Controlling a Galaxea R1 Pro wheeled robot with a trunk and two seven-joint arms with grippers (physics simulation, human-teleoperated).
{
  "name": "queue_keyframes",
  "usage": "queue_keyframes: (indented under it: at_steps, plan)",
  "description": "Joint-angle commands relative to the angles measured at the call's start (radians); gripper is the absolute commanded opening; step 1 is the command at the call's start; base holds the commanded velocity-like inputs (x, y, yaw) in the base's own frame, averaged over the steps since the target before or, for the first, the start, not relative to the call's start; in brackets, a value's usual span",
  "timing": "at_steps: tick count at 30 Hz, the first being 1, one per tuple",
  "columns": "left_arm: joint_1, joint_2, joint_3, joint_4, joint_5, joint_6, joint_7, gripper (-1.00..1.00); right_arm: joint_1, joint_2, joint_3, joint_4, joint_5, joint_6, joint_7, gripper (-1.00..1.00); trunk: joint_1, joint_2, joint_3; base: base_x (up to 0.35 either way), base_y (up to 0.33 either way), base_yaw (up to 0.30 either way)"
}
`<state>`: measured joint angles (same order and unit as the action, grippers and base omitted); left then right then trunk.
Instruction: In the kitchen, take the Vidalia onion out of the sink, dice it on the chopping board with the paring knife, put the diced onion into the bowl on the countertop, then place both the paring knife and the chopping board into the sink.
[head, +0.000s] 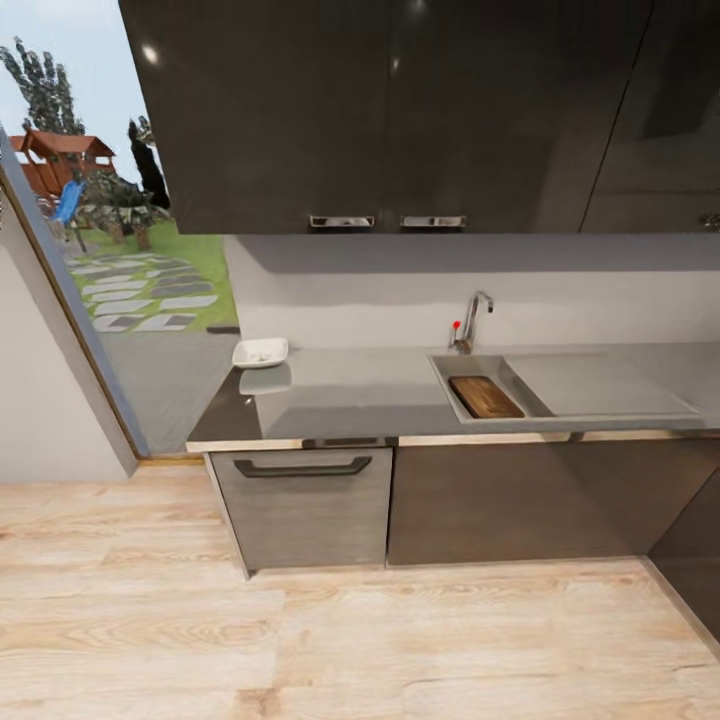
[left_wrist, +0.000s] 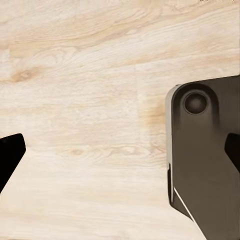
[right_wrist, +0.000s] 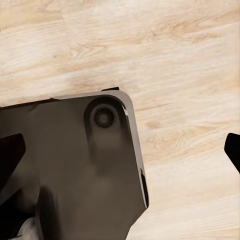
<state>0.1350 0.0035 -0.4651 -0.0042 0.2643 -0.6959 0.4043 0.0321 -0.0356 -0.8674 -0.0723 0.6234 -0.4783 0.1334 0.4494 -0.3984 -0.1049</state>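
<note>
- Brown chopping board (head: 486, 397) lies in the sink (head: 600, 415), well apart from our pincers.
- Left gripper (left_wrist: 120, 150) and right gripper (right_wrist: 120, 150) spread wide, empty, over wooden floor (left_wrist: 90, 65).
- We may leave the unseen knife behind.

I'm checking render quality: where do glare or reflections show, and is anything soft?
Head view: the bowl mirrors in the glossy countertop; small highlights dot the dark upper cabinets. Wrist views: even light on the wood floor, slightly soft, no harsh shadows.

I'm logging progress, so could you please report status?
Both grippers open, empty, over floor. Chopping board in sink; bowl on countertop. Nothing in the way.
</note>
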Motion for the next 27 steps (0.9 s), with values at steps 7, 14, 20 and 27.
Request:
queue_keyframes:
  at_steps: [7, 14, 20, 27]
  plan:
    - [0.000, 0.001, -0.009, 0.000, 0.006, -0.002, 0.005, 1.00, 0.000, 0.000, -0.009, -0.001, 0.001, 0.000, 0.008, 1.00, 0.001, -0.002, 0.010, 0.000, 0.000, 0.000]
    - [0.000, 0.001, -0.009, 0.000, 0.006, -0.002, 0.004, 1.00, 0.000, 0.002, -0.008, -0.001, 0.000, 0.000, 0.009, 1.00, 0.001, -0.002, 0.021, 0.000, 0.000, 0.000]
    - [0.000, 0.001, -0.009, 0.000, 0.006, -0.002, 0.004, 1.00, 0.000, 0.002, -0.007, -0.001, -0.001, 0.000, 0.008, 1.00, 0.001, -0.002, 0.030, 0.000, 0.000, 0.000]
    - [0.000, 0.001, -0.009, 0.000, 0.006, -0.002, 0.005, 1.00, 0.000, 0.002, -0.007, -0.001, -0.001, 0.000, 0.008, 1.00, 0.001, -0.002, 0.041, 0.000, 0.000, 0.000]
